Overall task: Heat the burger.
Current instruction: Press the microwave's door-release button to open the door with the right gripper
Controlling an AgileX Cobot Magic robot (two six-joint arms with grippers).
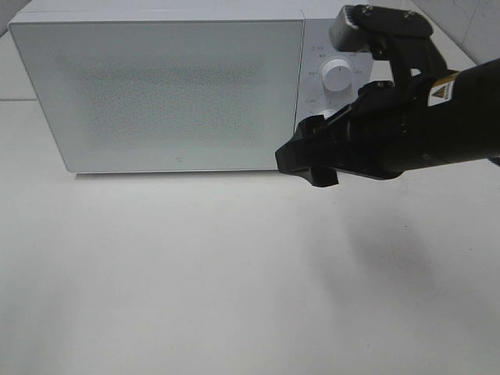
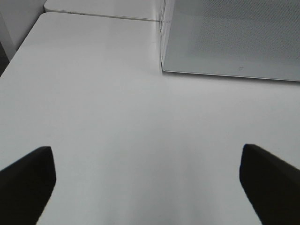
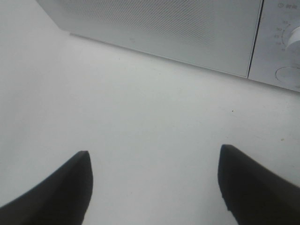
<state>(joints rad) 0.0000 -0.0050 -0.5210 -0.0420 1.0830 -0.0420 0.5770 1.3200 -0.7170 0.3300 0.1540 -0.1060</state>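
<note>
Now | microwave [image 1: 156, 90] door closed, inside hidden | left end effector [image 2: 147, 187] spread, empty | right end effector [image 3: 154, 183] spread, empty

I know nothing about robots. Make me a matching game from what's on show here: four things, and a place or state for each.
1 door
2 dial
3 right fingers
4 left fingers

A out of the high view
B shut
C mounted beside the door
D open, in front of the dial

Pairs: 1-B, 2-C, 3-D, 4-A
</note>
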